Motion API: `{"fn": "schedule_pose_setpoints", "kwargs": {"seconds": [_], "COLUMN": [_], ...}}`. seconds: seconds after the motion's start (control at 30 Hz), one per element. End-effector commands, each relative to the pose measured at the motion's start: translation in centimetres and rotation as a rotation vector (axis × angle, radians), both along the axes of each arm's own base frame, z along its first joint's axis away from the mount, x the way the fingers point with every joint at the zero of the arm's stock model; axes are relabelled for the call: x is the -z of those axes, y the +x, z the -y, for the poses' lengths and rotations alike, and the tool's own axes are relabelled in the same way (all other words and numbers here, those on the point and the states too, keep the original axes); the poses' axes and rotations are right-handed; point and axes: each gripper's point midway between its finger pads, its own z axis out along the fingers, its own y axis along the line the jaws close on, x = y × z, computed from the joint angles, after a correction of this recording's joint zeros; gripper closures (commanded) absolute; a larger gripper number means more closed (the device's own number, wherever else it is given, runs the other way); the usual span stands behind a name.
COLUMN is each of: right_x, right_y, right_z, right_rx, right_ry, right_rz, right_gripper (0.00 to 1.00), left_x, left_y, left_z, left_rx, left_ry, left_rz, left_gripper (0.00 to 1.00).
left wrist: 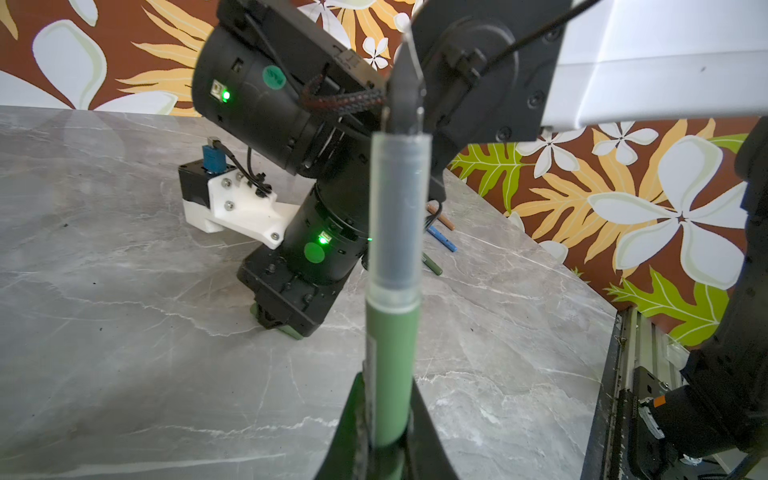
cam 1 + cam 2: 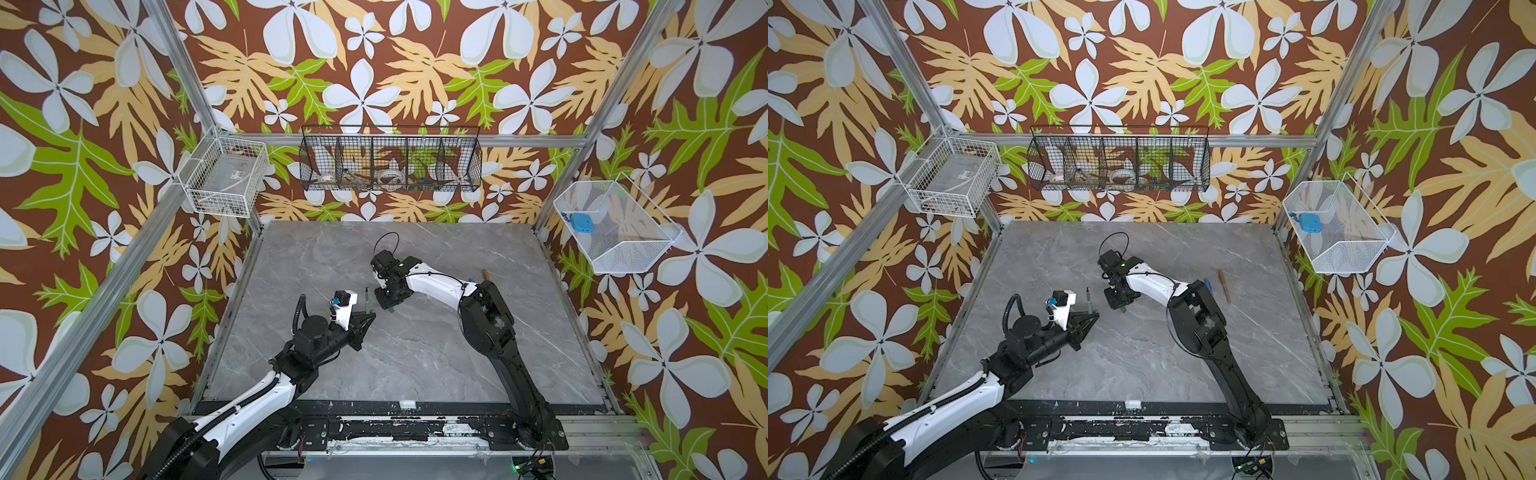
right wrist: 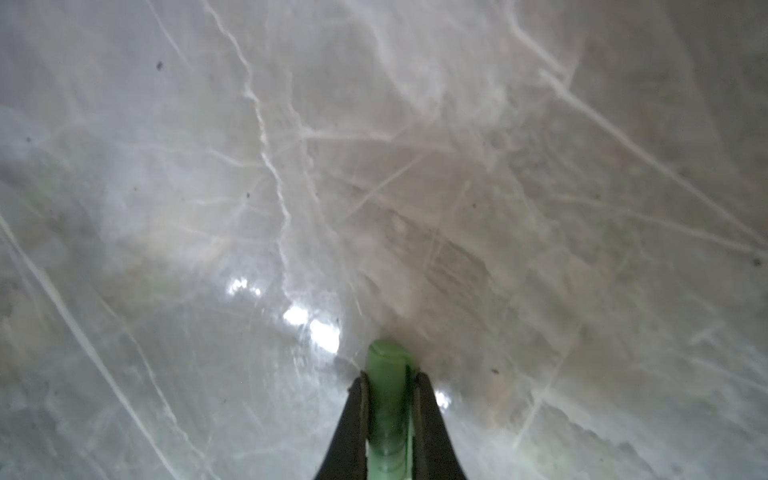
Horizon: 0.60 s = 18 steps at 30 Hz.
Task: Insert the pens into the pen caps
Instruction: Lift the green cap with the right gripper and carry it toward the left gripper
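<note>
Green pen (image 1: pixel 392 361) stood upright, dark tip up. Its lower barrel was pinched between the left fingers (image 1: pixel 351 419), pressed onto it from both sides, and most of the pen stuck out above them. In both top views it sat over the middle of the desk (image 2: pixel 415 353).

Green cap (image 3: pixel 386 374) was clamped between the right fingers (image 3: pixel 353 415), its end poking past their tips, right down at the desk. We couldn't tell if it touched. Cap and pen were near each other, not touching.

Left arm reached in low from the near-left corner, wrist about level, fingers aimed toward the right arm. Right arm arched over from the near-right, wrist bent down, fingers pointing at the desk.

We saw a blue pen (image 2: pixel 1207 286) and an orange-brown pen (image 2: pixel 1224 286) lying flat behind the right arm, with a second green pen (image 1: pixel 432 266) near them.
</note>
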Motion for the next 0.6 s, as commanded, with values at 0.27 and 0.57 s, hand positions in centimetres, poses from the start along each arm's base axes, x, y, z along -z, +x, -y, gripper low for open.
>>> {"fn": "schedule_pose_setpoints", "kwargs": {"seconds": [0.27, 0.57], "right_x": [-7.2, -15.7], "right_y": [1.4, -0.8], "right_z": [0.7, 2.1], "right_rx": [-0.013, -0.033], "right_ry": [0.248, 0.575], "right_rz": [0.172, 0.418], "right_gripper": [0.88, 0.89], "left_x": [1.0, 2.6], "left_y": [0.6, 0.8], "left_z": [0.5, 2.4], "left_rx": [0.011, 0.103], "left_ry": [0.022, 0.028], "left_rz": [-0.013, -0.089], "left_gripper": [1.00, 1.00]}}
